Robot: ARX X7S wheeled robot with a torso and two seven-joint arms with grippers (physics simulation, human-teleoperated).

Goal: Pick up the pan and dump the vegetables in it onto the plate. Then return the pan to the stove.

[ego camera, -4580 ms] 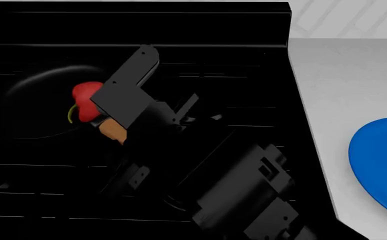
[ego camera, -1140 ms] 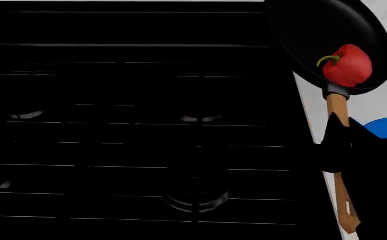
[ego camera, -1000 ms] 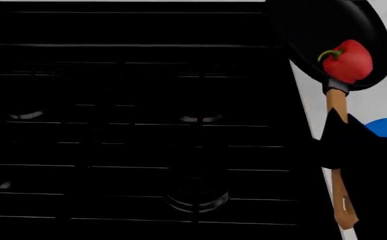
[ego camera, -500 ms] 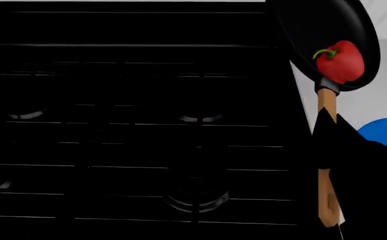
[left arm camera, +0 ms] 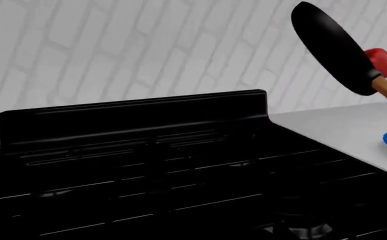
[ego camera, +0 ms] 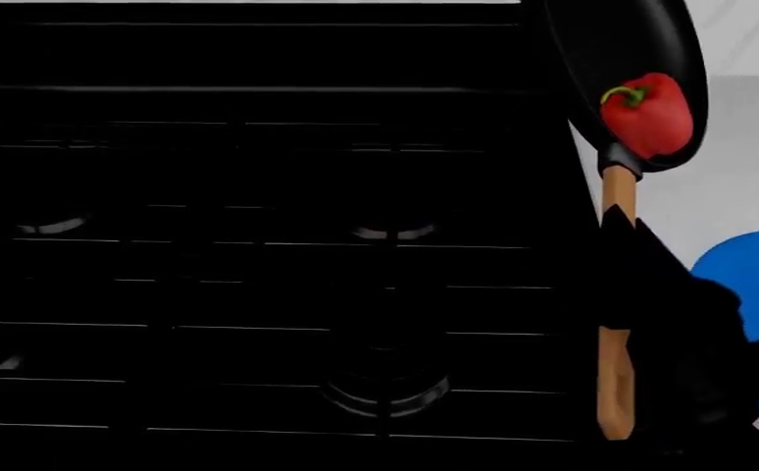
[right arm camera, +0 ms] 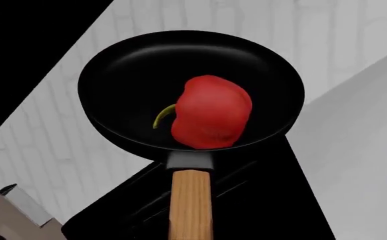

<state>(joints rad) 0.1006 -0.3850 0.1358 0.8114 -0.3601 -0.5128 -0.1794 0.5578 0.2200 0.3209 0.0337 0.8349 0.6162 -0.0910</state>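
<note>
Nearest the head camera, the right gripper (ego camera: 641, 285) shows only as a dark mass wrapped around the middle of the wooden handle (ego camera: 614, 373). It is clamped on the handle and carries the pan (ego camera: 622, 69) in the air, though the fingers themselves cannot be made out against the black. The handle's free end points toward the robot, and its other end meets the pan bowl at a dark collar.

The pan is held above the seam where the stove (ego camera: 262, 245) meets the pale tabletop (ego camera: 733, 157). In the left wrist view it is tilted steeply, almost on edge, high over the tabletop. The red bell pepper (right arm camera: 211, 112) lies inside the pan, resting against the rim on the handle side, its green stem pointing sideways across the pan floor.

The blue plate (ego camera: 746, 294) lies flat on the tabletop beside the gripper, partly hidden by the arm. Farther off, the stove's grates and burners are bare. Behind it stands a white brick wall (left arm camera: 147, 45).

The left gripper is not visible in any view.
</note>
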